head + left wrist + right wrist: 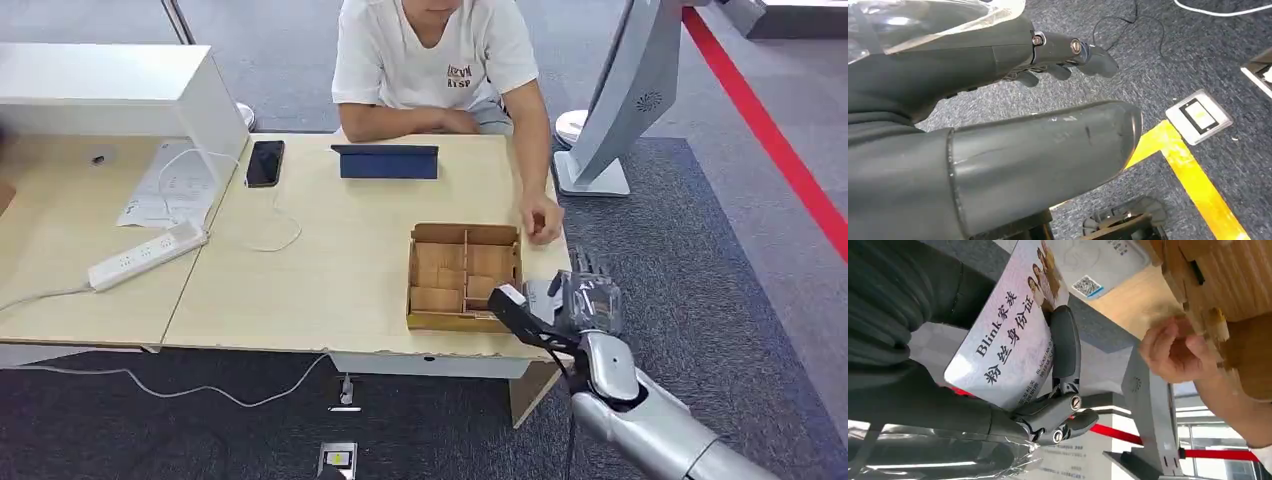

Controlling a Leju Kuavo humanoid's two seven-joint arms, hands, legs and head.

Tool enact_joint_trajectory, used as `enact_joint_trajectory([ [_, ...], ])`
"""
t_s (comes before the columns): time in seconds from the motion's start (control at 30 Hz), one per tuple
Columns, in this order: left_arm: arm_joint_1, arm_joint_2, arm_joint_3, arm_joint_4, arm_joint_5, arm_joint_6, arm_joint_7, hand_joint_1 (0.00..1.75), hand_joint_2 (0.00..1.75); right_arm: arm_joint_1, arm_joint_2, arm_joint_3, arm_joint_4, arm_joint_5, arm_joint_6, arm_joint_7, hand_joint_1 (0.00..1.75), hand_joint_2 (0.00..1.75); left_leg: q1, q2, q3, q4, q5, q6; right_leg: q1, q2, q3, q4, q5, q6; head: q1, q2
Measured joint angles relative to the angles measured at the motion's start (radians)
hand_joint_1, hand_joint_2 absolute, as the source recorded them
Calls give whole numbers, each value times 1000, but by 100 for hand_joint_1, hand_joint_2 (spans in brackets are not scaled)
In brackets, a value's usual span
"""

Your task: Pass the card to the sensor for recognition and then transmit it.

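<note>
The right hand (580, 305) grips a card (1008, 335) at the table's (330, 270) near right corner, beside a wooden tray (464, 277). The card looks thin, stiff, light and probably slick; a flat-face pinch suits it. The left hand (998, 125) hangs over carpet, holding nothing, fingers apart.
</note>
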Motion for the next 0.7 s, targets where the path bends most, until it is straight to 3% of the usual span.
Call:
enact_joint_trajectory([
  [0.7,15,2,0,0,18,-9,13,0,0,3,48,57,112,-91,16,-42,175,175,0,0,0,0,0,0,0,0,0,0,0,0,0,0],
])
